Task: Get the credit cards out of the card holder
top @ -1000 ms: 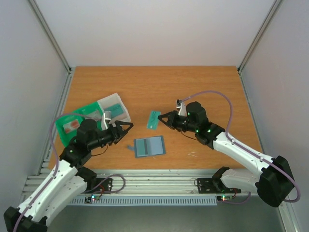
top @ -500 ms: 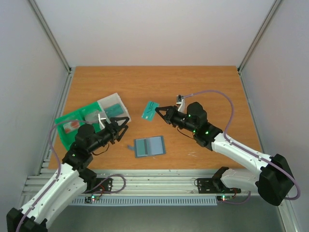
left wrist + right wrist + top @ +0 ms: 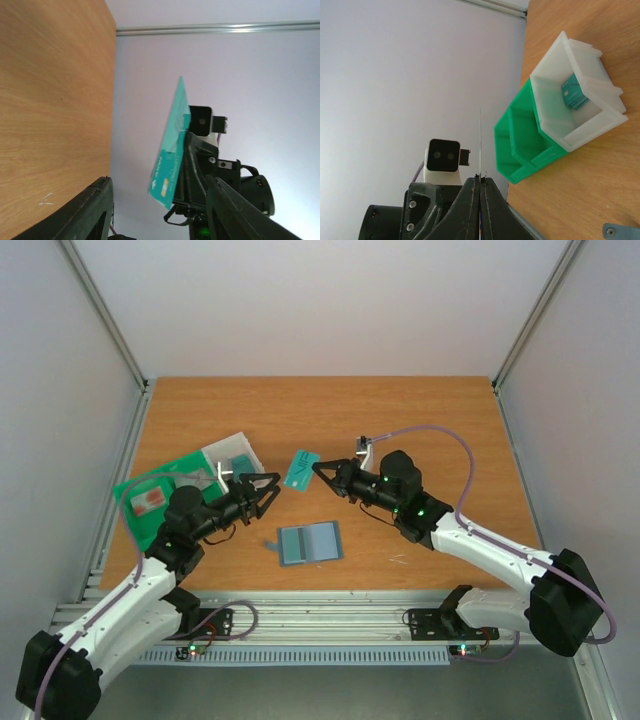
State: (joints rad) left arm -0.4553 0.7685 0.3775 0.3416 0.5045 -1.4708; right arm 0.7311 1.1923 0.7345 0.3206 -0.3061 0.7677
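Card holder (image 3: 309, 542) lies opened flat on the table (image 3: 420, 420), near the front edge and between the two arms. No fingers touch it. Right fingers (image 3: 466, 200) are pressed together on one teal card (image 3: 300, 468) and hold it up in the air above the table, between the card holder and the trays. In the right wrist view this card shows only its edge, as a thin line rising from the tips. Left fingers (image 3: 92, 210) stand about half way apart and have nothing in them. They point at the held card from its left side, near it but not touching. At the left side of the table a white tray (image 3: 228, 443) sits against a green tray (image 3: 130, 508). A second teal card (image 3: 574, 92) lies inside the white tray.
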